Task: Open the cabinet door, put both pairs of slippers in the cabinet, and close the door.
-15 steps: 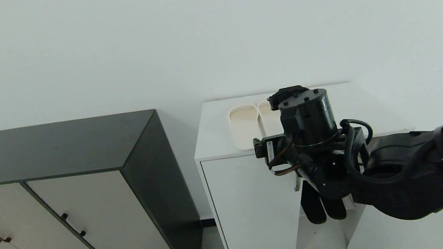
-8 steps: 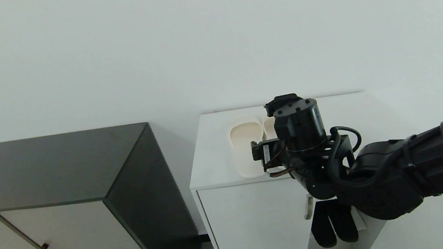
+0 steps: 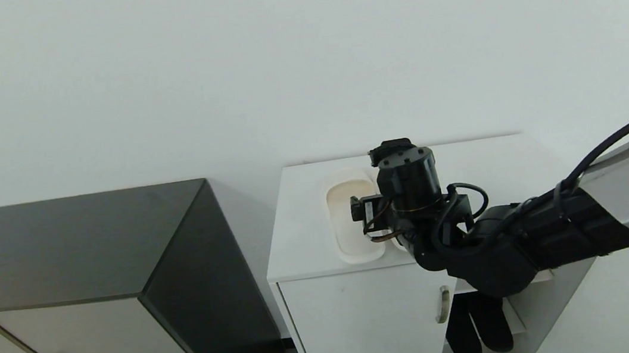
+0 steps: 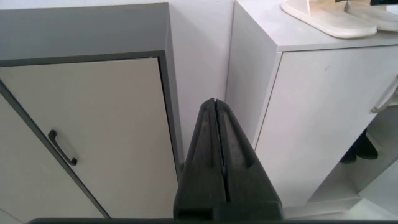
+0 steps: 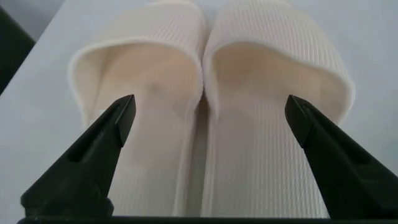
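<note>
White cabinet top (image 3: 303,232), ribbed cream slippers (image 5: 261,143)

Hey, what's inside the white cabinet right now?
A black pair of slippers shows in the open right half of the cabinet. The closed left door and the right arm cover the rest.

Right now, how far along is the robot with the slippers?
Done: the white cabinet stands open with the black slippers inside. In hand: the open right gripper is lined up on the cream slippers on the cabinet top. Left: grasp them, put them inside, shut the cabinet.
</note>
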You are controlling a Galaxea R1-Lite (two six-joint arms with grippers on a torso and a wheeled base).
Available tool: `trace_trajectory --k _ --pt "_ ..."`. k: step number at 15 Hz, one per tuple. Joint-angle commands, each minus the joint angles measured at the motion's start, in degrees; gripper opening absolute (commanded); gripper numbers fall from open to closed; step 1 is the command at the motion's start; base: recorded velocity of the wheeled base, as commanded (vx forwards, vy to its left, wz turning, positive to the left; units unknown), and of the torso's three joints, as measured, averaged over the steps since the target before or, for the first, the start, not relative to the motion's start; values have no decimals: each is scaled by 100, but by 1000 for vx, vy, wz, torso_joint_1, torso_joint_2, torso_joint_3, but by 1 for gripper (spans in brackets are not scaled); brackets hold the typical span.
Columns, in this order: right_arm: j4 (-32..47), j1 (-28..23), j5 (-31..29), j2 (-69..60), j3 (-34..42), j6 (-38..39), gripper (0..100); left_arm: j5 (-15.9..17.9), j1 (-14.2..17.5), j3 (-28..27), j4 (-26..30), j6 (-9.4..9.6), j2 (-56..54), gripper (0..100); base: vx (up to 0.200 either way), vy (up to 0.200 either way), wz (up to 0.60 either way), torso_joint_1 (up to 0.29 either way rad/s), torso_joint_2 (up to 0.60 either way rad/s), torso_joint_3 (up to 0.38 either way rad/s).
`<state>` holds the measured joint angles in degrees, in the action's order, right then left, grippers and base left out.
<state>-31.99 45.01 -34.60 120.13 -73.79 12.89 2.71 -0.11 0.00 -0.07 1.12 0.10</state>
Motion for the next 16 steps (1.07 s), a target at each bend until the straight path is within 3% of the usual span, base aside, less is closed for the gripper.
trace_trajectory --k 1,7,8,14,16 --pt "8 -71 102 292 -241 -5 100 2 -7 0 -1 2 -1 0 0 0 0 0 0 0" --pt "26 -256 111 846 -979 -251 100 -7 -7 0 -1 -7 -1 0 0 0 0 0 0 0" --pt "26 -273 111 907 -1094 -278 0 -7 2 0 -1 -7 -1 0 0 0 0 0 0 0" --pt "8 -264 67 872 -1208 -410 0 -7 2 0 -1 -7 -1 0 0 0 0 0 0 0" --pt "26 -212 67 459 -918 -418 0 -7 -7 0 -1 -7 -1 0 0 0 0 0 0 0"
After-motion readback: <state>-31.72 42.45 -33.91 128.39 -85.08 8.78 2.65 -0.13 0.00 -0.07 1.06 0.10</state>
